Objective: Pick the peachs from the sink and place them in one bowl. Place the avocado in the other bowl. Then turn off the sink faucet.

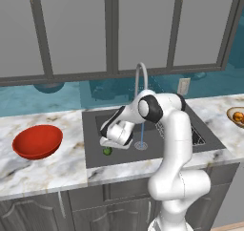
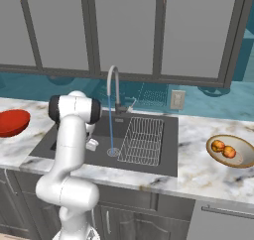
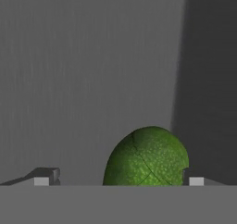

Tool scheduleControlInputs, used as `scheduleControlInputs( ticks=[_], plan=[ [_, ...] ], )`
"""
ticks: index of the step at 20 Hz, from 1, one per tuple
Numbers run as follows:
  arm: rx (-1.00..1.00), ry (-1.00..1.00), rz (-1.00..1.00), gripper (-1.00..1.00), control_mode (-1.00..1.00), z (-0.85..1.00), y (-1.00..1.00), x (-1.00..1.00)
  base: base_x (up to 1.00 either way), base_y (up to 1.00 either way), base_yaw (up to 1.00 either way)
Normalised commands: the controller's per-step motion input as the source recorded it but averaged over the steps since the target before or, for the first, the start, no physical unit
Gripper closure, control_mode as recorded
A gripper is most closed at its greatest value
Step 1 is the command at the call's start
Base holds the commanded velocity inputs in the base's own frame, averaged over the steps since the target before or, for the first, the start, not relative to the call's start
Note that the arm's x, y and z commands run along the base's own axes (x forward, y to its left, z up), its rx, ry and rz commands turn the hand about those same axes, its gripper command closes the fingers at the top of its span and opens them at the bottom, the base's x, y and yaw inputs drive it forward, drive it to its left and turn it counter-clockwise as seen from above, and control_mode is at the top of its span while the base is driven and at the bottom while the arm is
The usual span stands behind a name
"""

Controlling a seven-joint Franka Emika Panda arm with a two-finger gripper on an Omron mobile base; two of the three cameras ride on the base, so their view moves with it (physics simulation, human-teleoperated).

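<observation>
Sink (image 1: 95, 125) floor holds the avocado (image 3: 146, 158) between the open tool's (image 3: 119, 180) 2 fingertips (image 3: 48, 176).

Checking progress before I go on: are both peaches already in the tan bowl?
Yes, the right base view shows both peaches lying in the tan bowl on the counter.

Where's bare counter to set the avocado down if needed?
Bare marble lies between the red bowl and the sink, and between the sink and the tan bowl. The sink is crowded: gripper, avocado, water, rack.
</observation>
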Motion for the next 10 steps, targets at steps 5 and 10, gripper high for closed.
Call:
scheduleControlInputs(
  ticks=[5,10],
  plan=[
    [0.00,0.00,0.00,-1.00,-1.00,-0.11,0.09,0.09,0.00,0.00,0.00],
    [0.00,0.00,0.00,-1.00,-1.00,-0.15,0.08,0.00,0.00,0.00,0.00]
  ],
)
